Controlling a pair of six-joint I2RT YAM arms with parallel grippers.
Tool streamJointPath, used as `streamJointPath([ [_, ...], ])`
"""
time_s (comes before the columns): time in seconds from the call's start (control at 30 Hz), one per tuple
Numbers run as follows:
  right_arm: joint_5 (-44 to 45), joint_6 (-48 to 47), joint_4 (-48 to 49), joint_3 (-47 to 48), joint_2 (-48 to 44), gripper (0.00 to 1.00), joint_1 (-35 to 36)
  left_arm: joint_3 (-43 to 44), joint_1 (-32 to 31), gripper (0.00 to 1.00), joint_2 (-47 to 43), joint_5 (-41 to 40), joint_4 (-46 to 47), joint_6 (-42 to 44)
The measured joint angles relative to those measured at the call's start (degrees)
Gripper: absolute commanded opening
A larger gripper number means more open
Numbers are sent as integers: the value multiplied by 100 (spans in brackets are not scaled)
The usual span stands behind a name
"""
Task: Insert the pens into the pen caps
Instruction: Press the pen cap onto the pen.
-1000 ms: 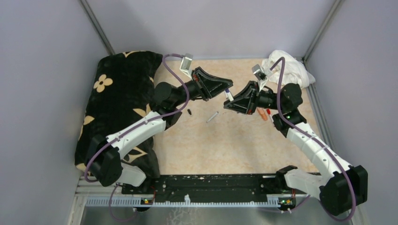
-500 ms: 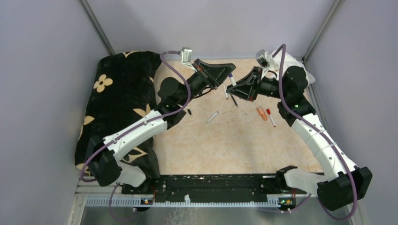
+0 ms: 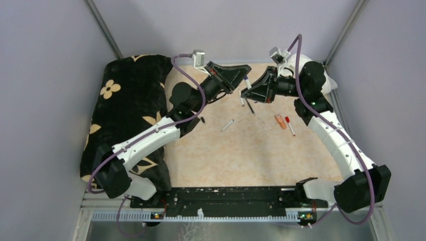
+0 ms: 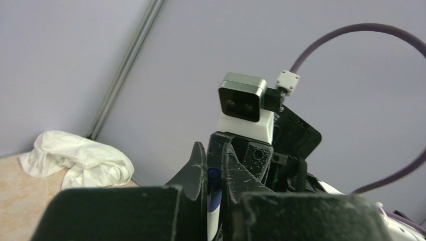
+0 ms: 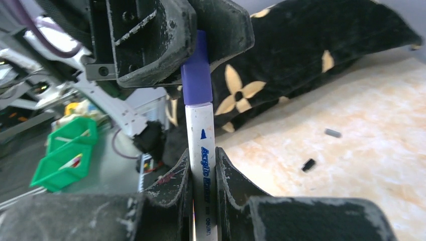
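My right gripper [image 5: 202,155] is shut on the white barrel of a marker pen [image 5: 203,145]. The pen's blue-purple cap [image 5: 197,70] sits on its end and is pinched in my left gripper [image 4: 214,150], which is shut on it; the cap [image 4: 213,179] shows between its jaws. In the top view the two grippers meet tip to tip above the back of the table, left [image 3: 244,76] and right [image 3: 247,92], with the pen [image 3: 247,83] between them. More pens [image 3: 227,125] [image 3: 250,107], an orange highlighter [image 3: 280,121] and a red-capped pen [image 3: 290,125] lie on the table.
A black floral cushion [image 3: 128,100] fills the left side. A white cloth [image 4: 75,158] lies at the back right corner. A loose black cap [image 5: 308,164] and grey cap [image 5: 332,133] lie on the beige tabletop [image 3: 241,155]. Purple-grey walls close in the sides.
Both grippers have risen and moved toward the back of the table together, keeping the pen and cap between them. The highlighter and red-capped pen are now uncovered.
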Motion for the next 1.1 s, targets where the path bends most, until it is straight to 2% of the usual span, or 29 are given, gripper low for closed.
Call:
streamJointPath([
  [0.13, -538, 424, 509, 0, 118, 0, -15, -162, 4, 0, -96, 234, 319, -35],
  [0.33, -811, 382, 638, 149, 125, 0, -55, -52, 4, 0, -87, 549, 254, -28],
  [0.5, -1467, 850, 1279, 166, 321, 0, -120, -31, 48, 0, -111, 942, 122, 35],
  [0.63, -1390, 426, 682, 304, 380, 0, -92, 92, 116, 0, -157, 968, -380, 192],
  [0.87, -219, -326, -483, 638, 354, 0, 79, 688, 118, 0, 28, 361, -1353, 581],
  [0.97, -103, -387, -780, 638, 356, 0, 90, 688, 118, 0, 144, 385, -1331, 605],
  [1.1, -295, -125, -813, 636, 380, 0, 76, 450, 122, 0, 157, 599, -846, 540],
])
